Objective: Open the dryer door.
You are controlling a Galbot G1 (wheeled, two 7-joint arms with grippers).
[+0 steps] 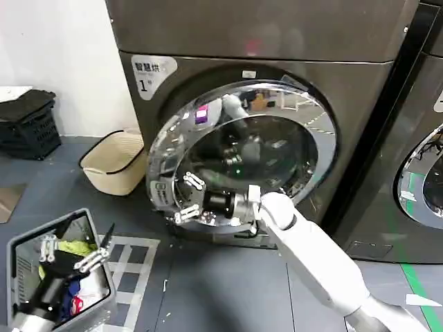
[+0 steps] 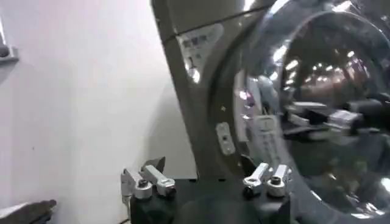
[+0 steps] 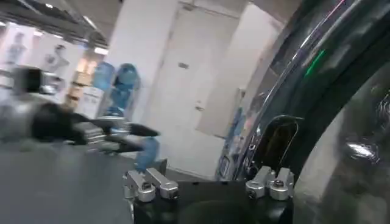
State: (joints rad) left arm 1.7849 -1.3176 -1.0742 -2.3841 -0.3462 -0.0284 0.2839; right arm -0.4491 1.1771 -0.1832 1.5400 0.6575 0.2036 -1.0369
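The dryer door (image 1: pixel 315 121), a wide chrome ring around dark glass, fronts the grey-brown machine marked "1" (image 1: pixel 144 84). Its left edge looks swung a little out from the machine. My right gripper (image 1: pixel 185 199) is open at the door's lower left rim, one finger over the glass and one by the rim. In the right wrist view the right gripper (image 3: pixel 207 178) is spread wide beside the chrome rim (image 3: pixel 286 85). My left gripper (image 1: pixel 86 238) hangs open low at the left, apart from the door. In the left wrist view the left gripper (image 2: pixel 204 178) faces the door (image 2: pixel 317 73).
A grey bin (image 1: pixel 21 242) with clothes sits under the left gripper. A cream laundry basket (image 1: pixel 114 162) and black crates (image 1: pixel 28 124) stand left of the machine. A darker neighbouring machine (image 1: pixel 422 173) stands at the right. White tape marks (image 1: pixel 135 259) lie on the floor.
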